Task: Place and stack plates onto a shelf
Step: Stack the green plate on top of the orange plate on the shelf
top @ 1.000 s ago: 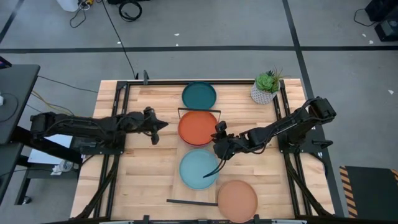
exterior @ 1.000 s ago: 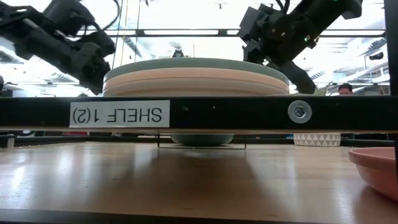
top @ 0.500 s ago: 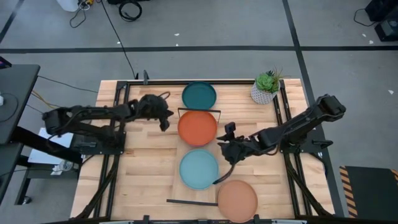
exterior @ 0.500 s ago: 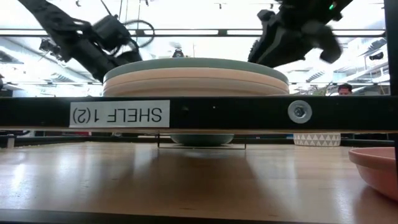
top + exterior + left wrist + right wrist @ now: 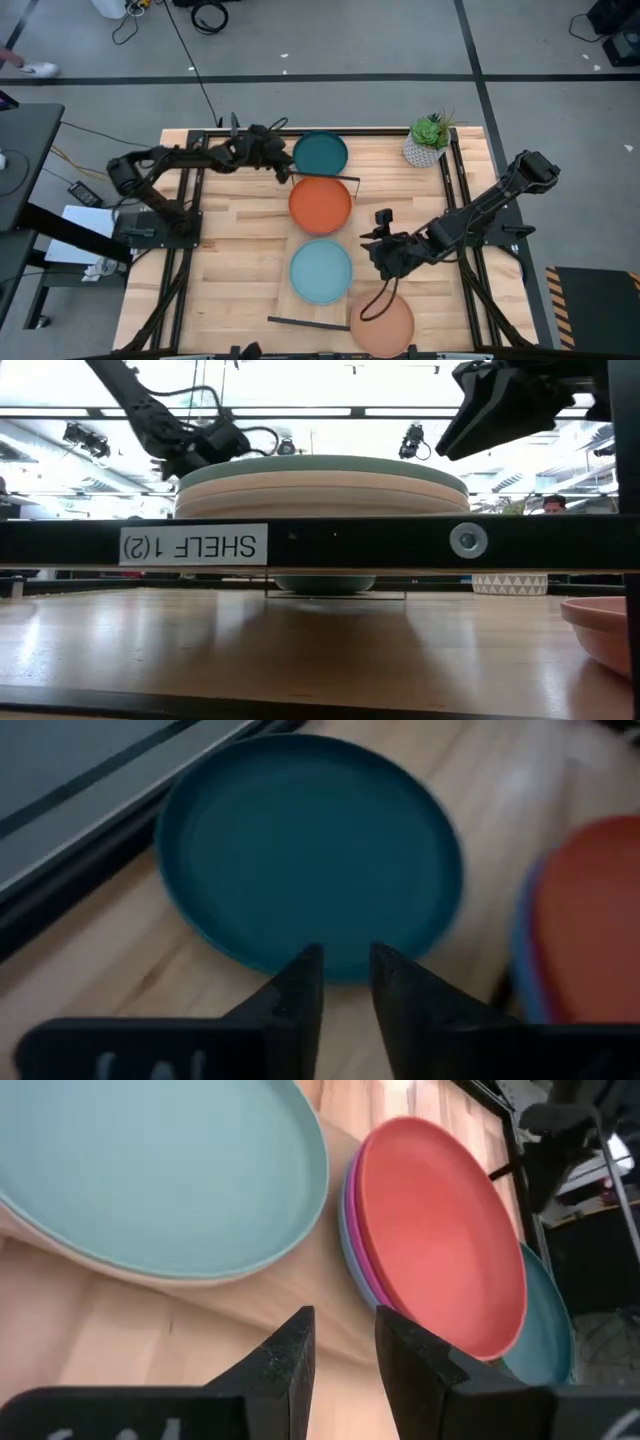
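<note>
The dark teal plate (image 5: 320,153) (image 5: 310,840) lies flat on the table past the shelf's far rail. My left gripper (image 5: 284,166) (image 5: 346,985) hovers at its left rim, fingers a narrow gap apart. On the shelf (image 5: 292,306) sit the orange-topped stack (image 5: 320,204) (image 5: 440,1230) and the light blue-topped stack (image 5: 320,272) (image 5: 150,1170) (image 5: 320,463). The terracotta plate (image 5: 382,322) (image 5: 605,630) lies on the table at the near edge. My right gripper (image 5: 378,252) (image 5: 345,1350) is narrowly open, right of the shelf, above the table between the light blue stack and the terracotta plate.
A small potted plant (image 5: 428,140) stands at the far right corner. Black frame rails (image 5: 452,190) run along both table sides. The shelf's front bar (image 5: 350,545) fills the low view. Bare wood (image 5: 240,260) lies left of the shelf.
My left gripper has swung from the table's left side toward the far edge and rightward, up to the dark teal plate's rim. My right gripper has drawn back from the orange stack toward the near edge, closer to the terracotta plate. The shelf has shifted slightly.
</note>
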